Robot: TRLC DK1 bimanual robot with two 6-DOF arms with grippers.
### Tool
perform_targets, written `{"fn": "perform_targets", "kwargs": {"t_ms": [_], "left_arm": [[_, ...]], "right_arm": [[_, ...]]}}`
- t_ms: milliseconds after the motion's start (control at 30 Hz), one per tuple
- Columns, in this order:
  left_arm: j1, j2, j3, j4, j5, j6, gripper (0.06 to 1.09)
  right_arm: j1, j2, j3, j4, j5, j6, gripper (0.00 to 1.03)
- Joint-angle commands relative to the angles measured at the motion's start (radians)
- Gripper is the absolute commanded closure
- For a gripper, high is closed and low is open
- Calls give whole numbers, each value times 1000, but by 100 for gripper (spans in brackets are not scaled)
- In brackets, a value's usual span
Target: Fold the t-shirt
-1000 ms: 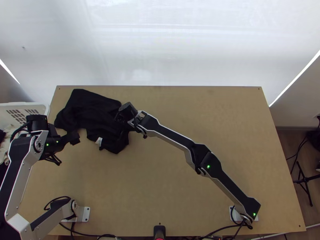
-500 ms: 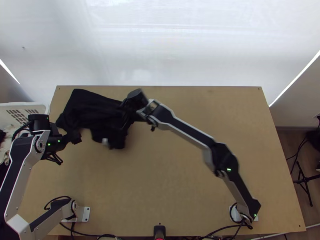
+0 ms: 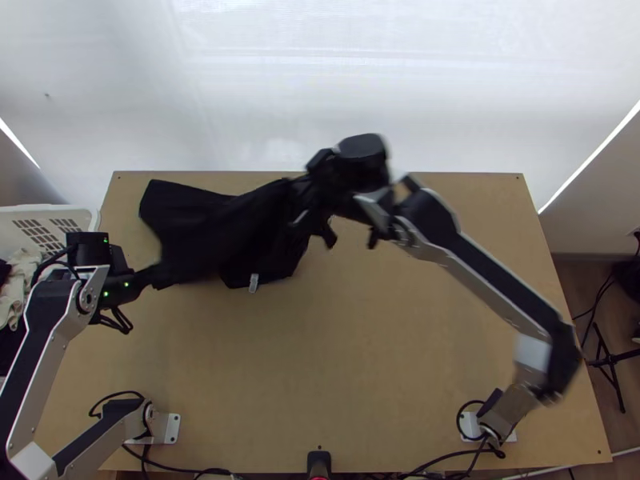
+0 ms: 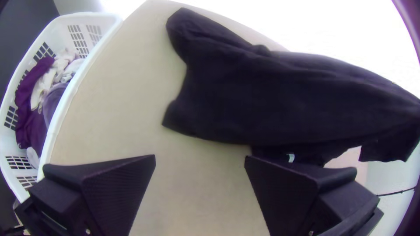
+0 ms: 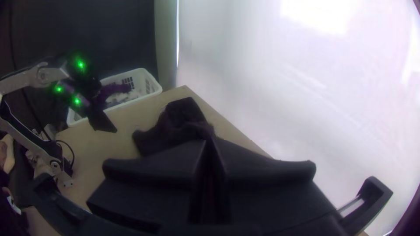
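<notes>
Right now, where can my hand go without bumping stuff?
The table is bare between the black t-shirt and the cables at the near edge, and at the far right corner, beyond the right arm. The far left is crowded: the left tool hovers by the shirt, which the right tool holds.

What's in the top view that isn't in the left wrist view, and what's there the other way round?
Top view: the left arm's base and the right arm, extended over the table.
Left wrist view: purple cloth in the basket, and the clear gap between the left gripper's fingers.
Both: the black t-shirt, its small white tag, the table, and the basket with pale cloth.
</notes>
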Motion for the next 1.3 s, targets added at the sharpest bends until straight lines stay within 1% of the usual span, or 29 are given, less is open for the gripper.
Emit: {"fn": "perform_targets", "kwargs": {"t_ms": [0, 100, 167, 267, 367, 567, 667, 733, 833, 900, 1167, 1267], "left_arm": [[-34, -40, -40, 6, 1, 13, 10], [-43, -54, -66, 20, 4, 9, 10], [-50, -59, -74, 23, 13, 2, 10], [-50, -60, -80, 29, 27, -13, 10], [-60, -62, -78, 34, 33, -34, 10], [-215, -31, -104, 75, 33, -19, 10], [-332, 4, -103, 68, 33, 35, 10], [-375, 18, -92, 72, 34, 45, 10], [-393, 27, -97, 138, 83, 30, 10], [-416, 41, -111, 217, 109, 24, 10], [-493, 196, -92, 378, 109, 22, 10], [-501, 242, -83, 448, 109, -11, 10]], "right_arm": [[-66, -228, -66, -34, 44, -8, 100], [-124, -296, -63, -75, 44, -41, 100], [-184, -330, -77, -95, 44, -58, 100], [-256, -382, -137, -108, 44, -81, 100], [-299, -423, -201, -118, 42, -84, 100], [-309, -468, -301, -121, 42, -89, 100], [-312, -466, -320, -120, 42, -94, 100], [-313, -460, -330, -115, 44, -94, 100], [-319, -449, -346, -111, 44, -94, 100], [-319, -441, -352, -111, 44, -97, 100], [-324, -420, -370, -118, 50, -115, 100], [-324, -420, -387, -118, 58, -115, 100]]}}
